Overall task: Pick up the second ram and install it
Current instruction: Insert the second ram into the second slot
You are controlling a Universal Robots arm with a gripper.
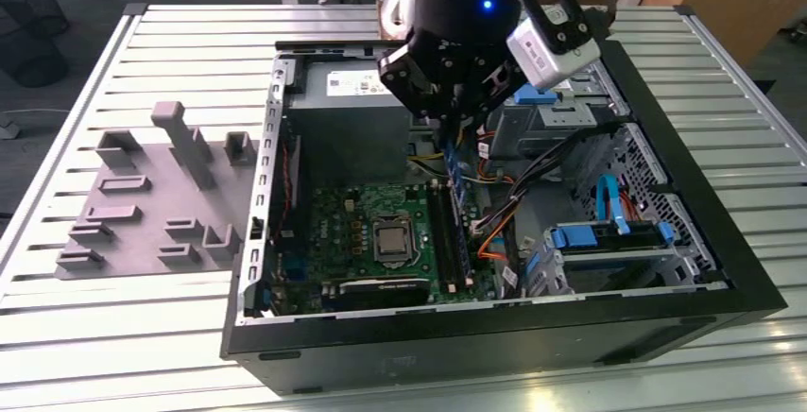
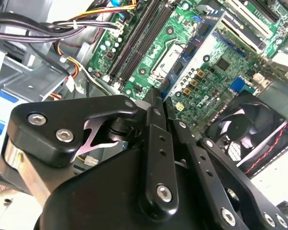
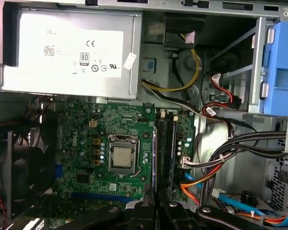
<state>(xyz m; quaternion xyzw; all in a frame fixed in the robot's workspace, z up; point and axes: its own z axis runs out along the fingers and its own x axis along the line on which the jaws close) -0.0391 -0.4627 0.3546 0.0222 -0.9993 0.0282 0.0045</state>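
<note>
Tabletop (image 1: 151,336) of pale slats carries an open computer case (image 1: 505,327) lying on its side, with a grey fixture (image 1: 139,214) just beside it toward the exterior view's left. Inside the case, the green motherboard (image 1: 359,232) lies flat, its processor seated in the socket (image 3: 121,158) in the middle and the long black memory slots (image 1: 452,242) running along its edge nearest the bundled cables. The gripper (image 1: 444,124) hangs down into the case directly above those slots. In the second wrist view its black fingers (image 2: 156,143) stand drawn in narrow, almost together, and a thin bluish strip between them looks like the second ram (image 1: 455,162), held on edge and running lengthwise along the slots. In the first wrist view the same strip shows edge-on as a fine line (image 3: 155,158) just beside the slots (image 3: 167,148), above the board rather than in it. I judge the pickup done and the installing step in hand: the stick is carried over the board but not yet seated. Whether a neighbouring slot already holds a stick I cannot tell. Seating it calls for the stick's lower edge to sit squarely over one open slot, parallel to it and not tilted, and then for a straight, even press. The cables (image 3: 240,148) lie near enough that I would watch them for snagging.
</note>
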